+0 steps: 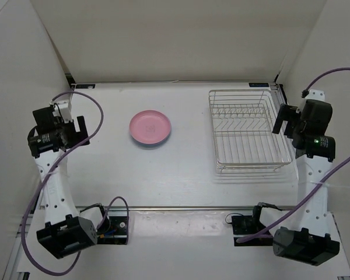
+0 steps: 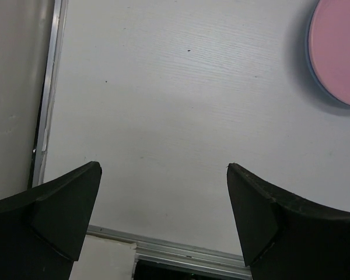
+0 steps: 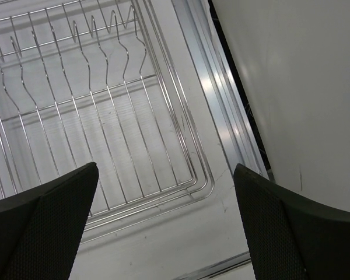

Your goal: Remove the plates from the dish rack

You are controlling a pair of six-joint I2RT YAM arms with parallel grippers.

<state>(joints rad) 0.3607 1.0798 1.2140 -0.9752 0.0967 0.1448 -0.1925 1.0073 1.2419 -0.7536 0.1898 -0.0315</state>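
Pink plate (image 1: 150, 126) lies flat on the white table (image 1: 186, 175), left of centre. It is stacked on the blue plate (image 2: 310, 49), of which we see only a thin edge. Well to their right the wire rack (image 1: 248, 131) sits near the far right corner, its dividers upright.

Our left gripper (image 1: 76, 129) hangs over the table left of the plates, jaws spread wide, holding nothing. Bare table lies between it and the stack. Our right gripper (image 1: 282, 119) hovers over the rack's right edge, likewise spread and gripping nothing.

White walls (image 1: 175, 35) close in on three sides. A metal rail (image 3: 221, 116) runs just beside the rack. Purple cables (image 1: 96, 111) loop from each arm.
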